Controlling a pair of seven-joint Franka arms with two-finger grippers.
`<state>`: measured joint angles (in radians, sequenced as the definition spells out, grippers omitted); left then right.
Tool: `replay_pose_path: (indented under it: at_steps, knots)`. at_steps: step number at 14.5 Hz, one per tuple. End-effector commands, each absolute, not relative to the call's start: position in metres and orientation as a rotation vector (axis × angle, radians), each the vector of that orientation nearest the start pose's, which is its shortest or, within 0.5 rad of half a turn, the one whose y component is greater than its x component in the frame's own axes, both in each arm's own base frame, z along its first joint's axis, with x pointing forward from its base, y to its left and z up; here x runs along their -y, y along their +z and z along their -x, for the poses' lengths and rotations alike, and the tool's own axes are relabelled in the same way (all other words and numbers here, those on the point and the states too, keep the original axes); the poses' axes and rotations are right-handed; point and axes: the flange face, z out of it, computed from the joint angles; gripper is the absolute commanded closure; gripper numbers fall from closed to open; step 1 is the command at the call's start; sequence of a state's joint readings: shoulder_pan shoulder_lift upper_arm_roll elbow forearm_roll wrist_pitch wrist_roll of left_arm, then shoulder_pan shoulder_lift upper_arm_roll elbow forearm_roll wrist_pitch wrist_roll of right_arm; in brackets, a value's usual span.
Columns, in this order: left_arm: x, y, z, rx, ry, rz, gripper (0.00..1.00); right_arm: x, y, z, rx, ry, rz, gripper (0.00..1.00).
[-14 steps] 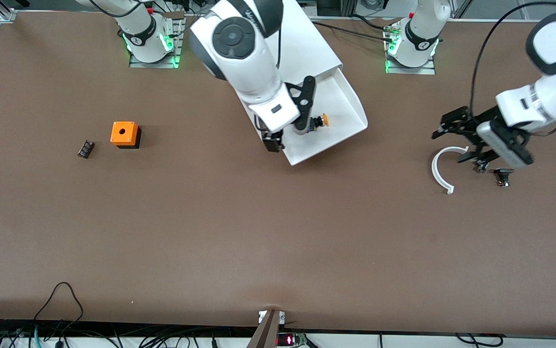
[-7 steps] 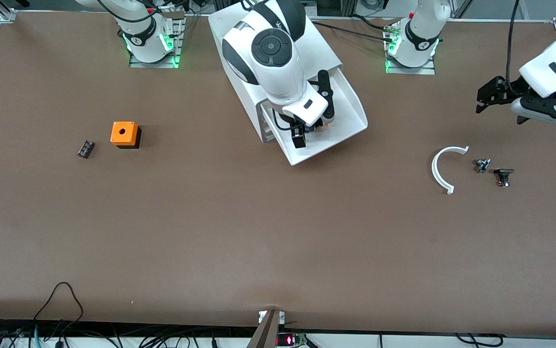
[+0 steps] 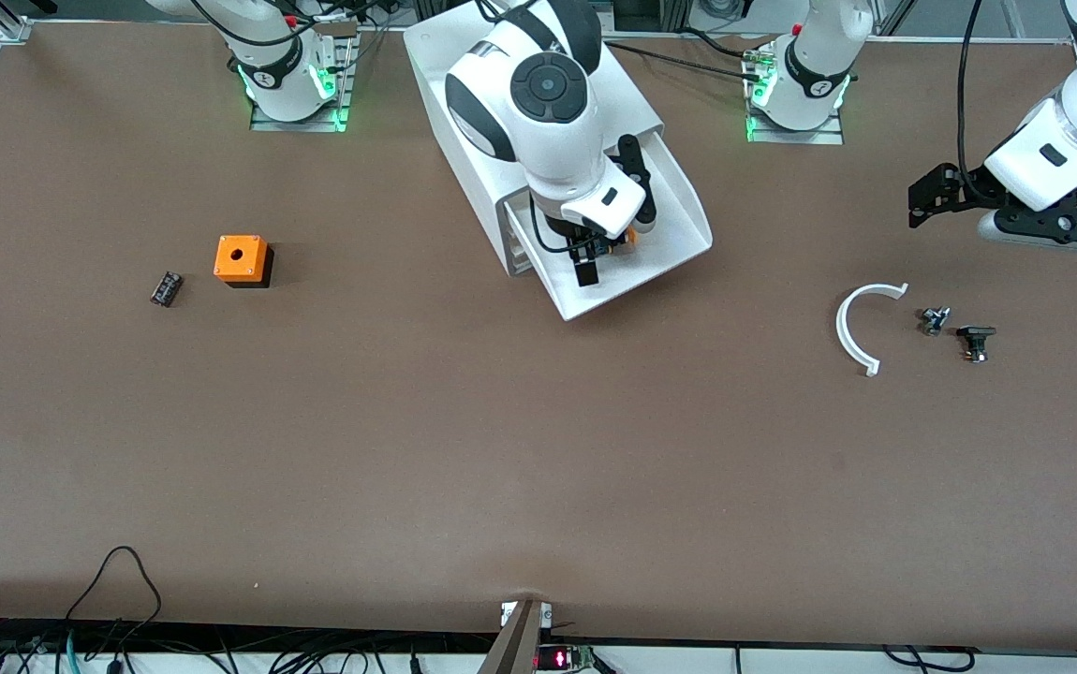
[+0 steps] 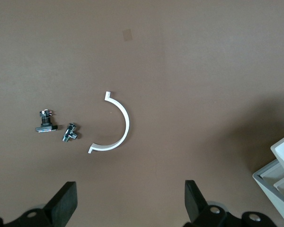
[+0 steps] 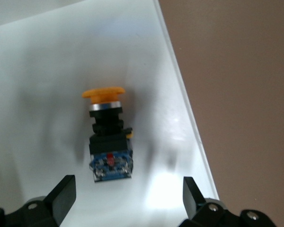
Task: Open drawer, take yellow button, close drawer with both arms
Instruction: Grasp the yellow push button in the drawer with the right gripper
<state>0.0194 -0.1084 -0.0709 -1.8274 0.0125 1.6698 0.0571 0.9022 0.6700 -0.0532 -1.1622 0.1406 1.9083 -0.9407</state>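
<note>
Already the drawer (image 3: 660, 211) stands pulled out of the white cabinet (image 3: 492, 122) near the robots' bases, so the step in hand looks like the taking of the button (image 5: 108, 135), which lies on its side on the drawer's white floor, near the middle, orange cap pointing away from the claw. Going across the front view from its left edge: a small black part (image 3: 166, 288) and an orange square box (image 3: 242, 259) sit toward the right arm's end of the worktop (image 3: 464, 449); the right claw (image 3: 595, 251) hangs over the open drawer directly above the button, fingers (image 5: 61, 196) spread wide and empty; then a white curved strip (image 3: 852, 328) and two small metal-and-black parts (image 3: 955, 329) lie toward the left arm's end, with the left claw (image 3: 946, 192) waiting in the air above them, also released. Next, I judge, the right claw must descend and close across the dark body. Brown matte worktop, cables along its front edge
</note>
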Motion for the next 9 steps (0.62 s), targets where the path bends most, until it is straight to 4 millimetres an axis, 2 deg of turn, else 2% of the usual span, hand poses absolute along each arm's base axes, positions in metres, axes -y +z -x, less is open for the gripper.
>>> replay_pose_path:
  at_steps: [1, 4, 8, 9]
  knots:
    - [0.022, 0.5773, -0.5268, -0.13, 0.081, 3.102, 0.0, -0.5918, 0.395, -0.4721, -2.506, 0.12, -2.018, 0.0]
    - [0.0185, 0.5757, -0.5277, -0.118, 0.086, 3.109, 0.0, -0.5968, 0.3919, -0.4658, -2.519, 0.112, -2.0, 0.02]
    - [0.0176, 0.5763, -0.5277, -0.117, 0.086, 3.109, 0.0, -0.5974, 0.3928, -0.4665, -2.53, 0.127, -1.984, 0.47]
    - [0.0176, 0.5756, -0.5276, -0.117, 0.089, 3.109, 0.0, -0.5978, 0.3963, -0.4679, -2.534, 0.15, -1.974, 0.54]
